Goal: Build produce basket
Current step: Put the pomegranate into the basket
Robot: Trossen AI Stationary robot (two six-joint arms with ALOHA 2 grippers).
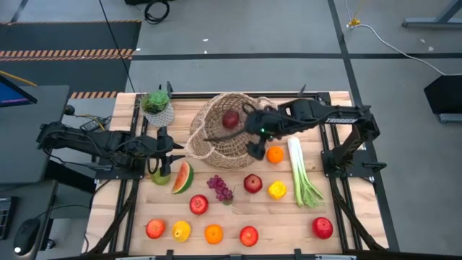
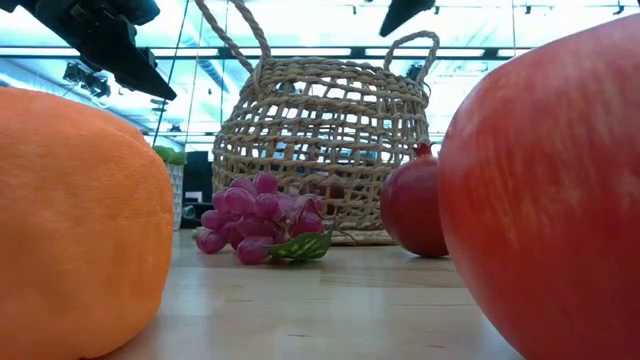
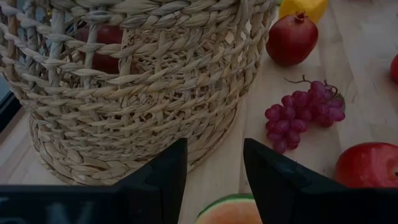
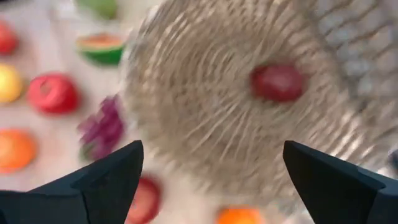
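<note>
The woven wicker basket (image 1: 224,137) stands on its base at the table's middle far side; it also shows as the basket (image 2: 320,150), (image 3: 143,93), (image 4: 205,106). One red fruit (image 1: 231,119) lies inside it and is seen from above as the red fruit (image 4: 277,82). My right gripper (image 1: 250,130) hovers over the basket mouth, its fingers wide open in the right wrist view (image 4: 211,162), holding nothing. My left gripper (image 1: 173,148) is open (image 3: 214,162), level just left of the basket wall, above the watermelon slice (image 1: 182,177), with the green pear (image 1: 160,175) beside it.
Loose on the table in front of the basket are grapes (image 1: 220,188), a dark red fruit (image 1: 253,183), a lemon (image 1: 277,189), an orange (image 1: 275,154) and a leek (image 1: 303,173). Several apples, a lemon and an orange line the near edge. A potted plant (image 1: 157,108) stands far left.
</note>
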